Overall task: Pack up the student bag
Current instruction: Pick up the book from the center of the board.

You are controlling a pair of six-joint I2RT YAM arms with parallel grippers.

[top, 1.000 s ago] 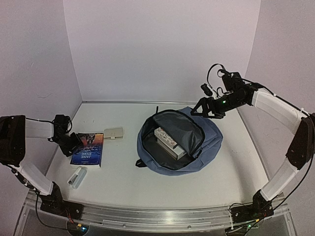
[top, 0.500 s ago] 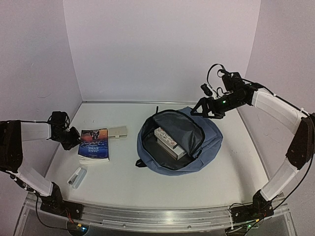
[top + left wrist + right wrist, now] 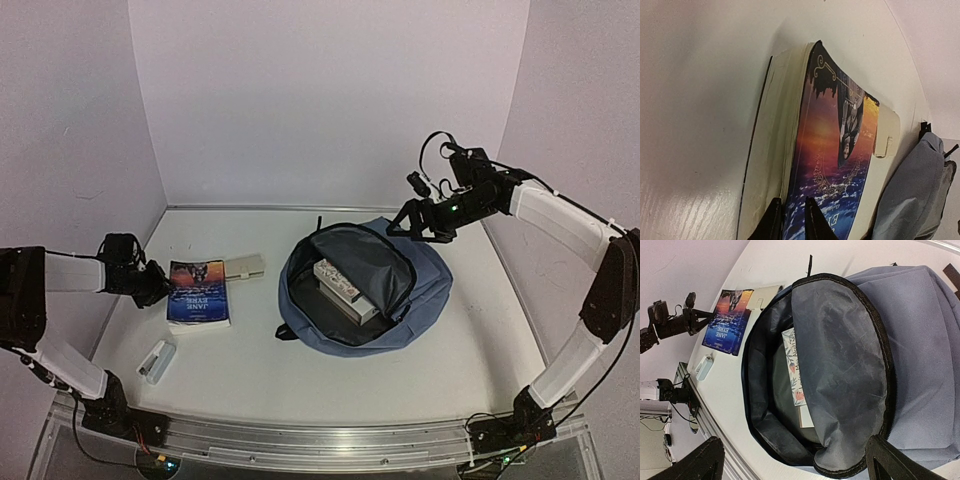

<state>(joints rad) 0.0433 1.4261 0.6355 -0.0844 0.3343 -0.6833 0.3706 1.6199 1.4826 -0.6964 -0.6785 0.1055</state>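
Paperback cover near left hand; student bag lies open.

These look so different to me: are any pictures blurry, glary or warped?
Top view: even soft light, walls bowed by a wide lens. Left wrist view: tilted, book fairly sharp, bright sheen on the table at lower left. Right wrist view: student bag crisp, dark inside.

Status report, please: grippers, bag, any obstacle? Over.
Left gripper at Jane Eyre book's edge; right gripper open above bag. Bag unzipped, flowered book inside. Tan case beside Jane Eyre book.
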